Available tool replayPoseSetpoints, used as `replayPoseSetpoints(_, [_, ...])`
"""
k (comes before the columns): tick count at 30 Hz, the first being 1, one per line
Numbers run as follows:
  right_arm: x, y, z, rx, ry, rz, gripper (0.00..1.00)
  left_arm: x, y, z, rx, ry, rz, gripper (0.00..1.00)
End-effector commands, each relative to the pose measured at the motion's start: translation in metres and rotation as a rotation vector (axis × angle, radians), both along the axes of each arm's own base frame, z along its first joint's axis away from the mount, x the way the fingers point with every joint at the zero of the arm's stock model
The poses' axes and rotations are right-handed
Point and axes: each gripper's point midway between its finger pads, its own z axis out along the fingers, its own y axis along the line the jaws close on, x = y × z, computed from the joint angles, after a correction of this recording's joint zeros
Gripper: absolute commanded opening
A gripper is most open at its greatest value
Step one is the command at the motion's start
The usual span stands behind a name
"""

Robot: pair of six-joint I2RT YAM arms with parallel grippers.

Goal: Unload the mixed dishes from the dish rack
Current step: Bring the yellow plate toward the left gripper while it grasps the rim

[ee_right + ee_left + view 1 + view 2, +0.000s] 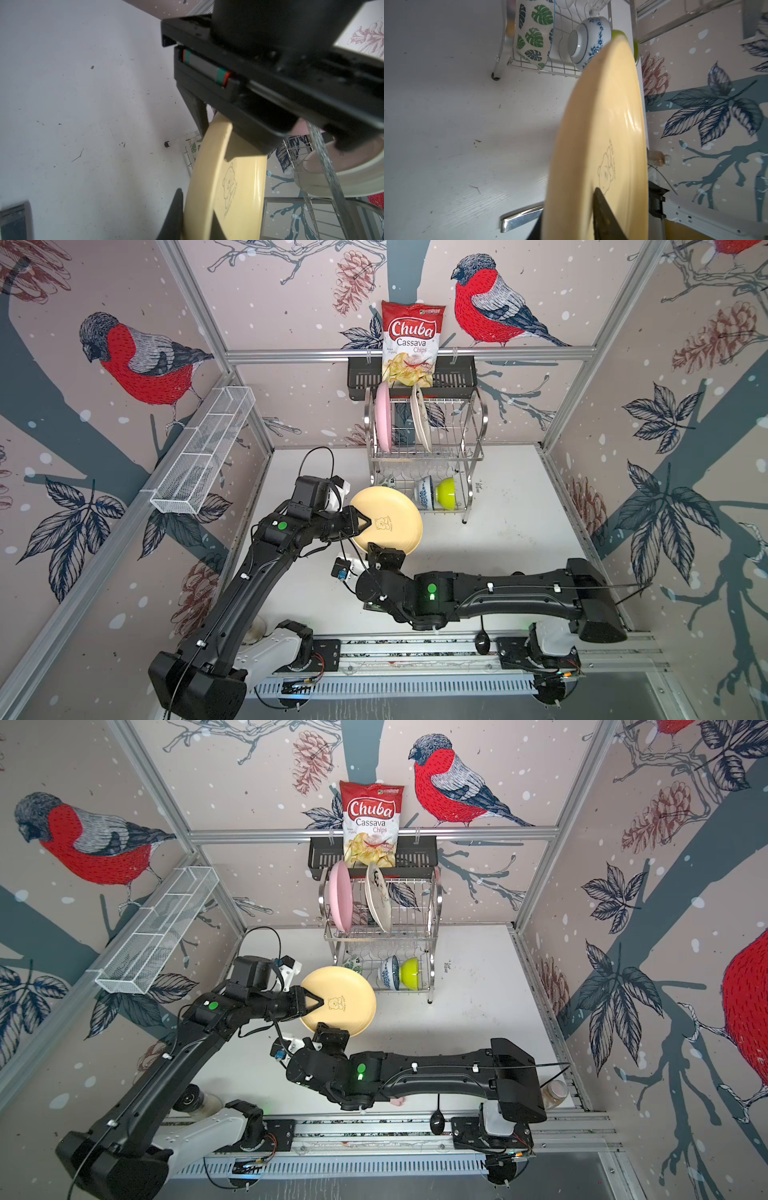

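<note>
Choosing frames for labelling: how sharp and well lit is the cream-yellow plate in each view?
In both top views the cream-yellow plate is crisp and evenly lit; left wrist view: its near rim smears soft; right wrist view: fairly sharp, the left gripper a dark blur across it.

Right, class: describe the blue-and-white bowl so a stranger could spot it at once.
Find the steel dish rack at the back of the table, then its lower tier. Between the green-leaf bowl and the lime bowl sits the blue-and-white bowl, the only one with blue flowers.
</note>
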Motion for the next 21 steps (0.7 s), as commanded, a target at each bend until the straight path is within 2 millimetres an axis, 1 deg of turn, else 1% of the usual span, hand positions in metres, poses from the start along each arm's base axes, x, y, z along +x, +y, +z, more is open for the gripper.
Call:
replayPoseSetpoints(1, [0.003,0.005,0.019,0.066,-0.035,-0.015,0.00,0.005,-0.007,0.015,-0.033,-0.077,-0.031,0.13])
replayPoseSetpoints(3, [0.004,0.006,0.020,0.079,-0.030,-0.015,0.01,0.006,-0.008,0.020,-0.048,-0.089,-0.031,0.05])
replayPoseSetpoints(5, [0.004,0.006,0.022,0.099,-0.014,-0.014,0.11,0.008,-0.008,0.026,-0.059,-0.110,-0.019,0.00])
replayPoseSetpoints(9, [0.005,0.005,0.025,0.149,0.039,-0.001,0.31,0.011,-0.013,0.042,-0.112,-0.171,-0.025,0.00])
replayPoseSetpoints(12, [0.005,0.004,0.028,0.212,0.121,0.025,0.45,0.014,-0.017,0.046,-0.136,-0.178,-0.038,0.00])
replayPoseSetpoints(15, [0.000,0.005,0.040,0.316,0.283,0.097,0.53,0.016,-0.019,0.039,-0.129,-0.157,-0.045,0.00])
replayPoseSetpoints(18, [-0.023,0.006,0.057,0.422,0.490,0.255,0.60,0.018,-0.020,0.034,-0.121,-0.146,-0.050,0.00])
replayPoseSetpoints(20, [-0.035,0.002,0.072,0.490,0.618,0.355,0.63,0.020,-0.021,0.032,-0.118,-0.144,-0.052,0.00])
replayPoseSetpoints(21, [-0.038,-0.001,0.078,0.520,0.667,0.391,0.64,0.020,-0.021,0.031,-0.115,-0.142,-0.051,0.00])
